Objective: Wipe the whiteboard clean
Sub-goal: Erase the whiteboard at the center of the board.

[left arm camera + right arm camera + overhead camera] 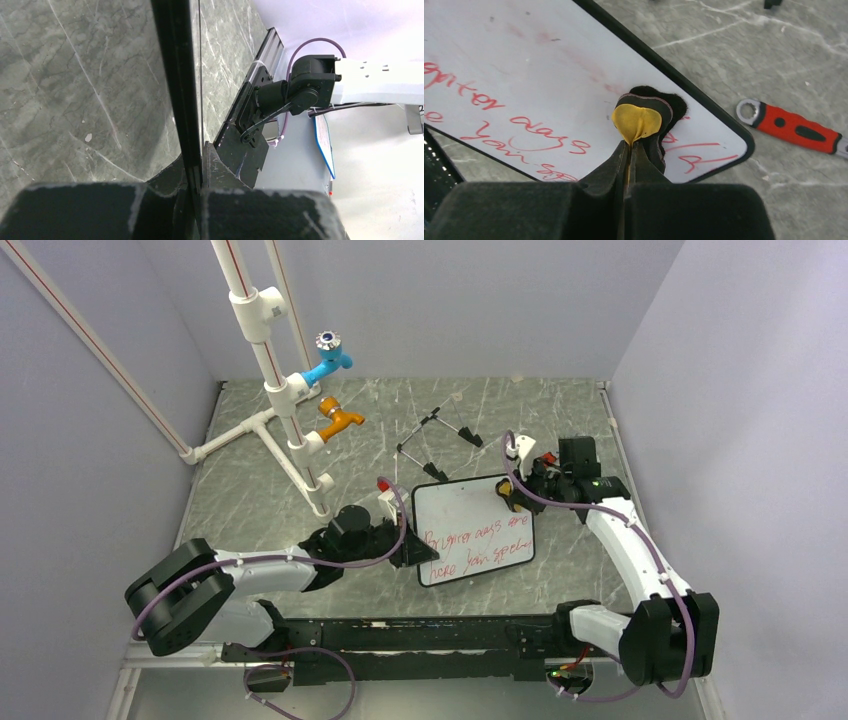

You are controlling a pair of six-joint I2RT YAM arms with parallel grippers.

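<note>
The whiteboard (470, 530) is held up above the table, its upper half white and red handwriting across its lower half. My left gripper (415, 550) is shut on its left edge; in the left wrist view the black frame (175, 75) runs between the jaws of that gripper (197, 172). My right gripper (510, 495) is shut on the yellow-black eraser (639, 120) and presses it on the board (524, 75) near a rounded corner. In the right wrist view the gripper (629, 150) has red writing on both sides and faint red smears beyond the eraser.
A black wire easel stand (440, 445) lies behind the board, apart from it. A white pipe frame (290, 420) with a blue tap (328, 362) and an orange tap (340, 420) stands at the back left. A red wrench (796, 127) lies beside the board's corner.
</note>
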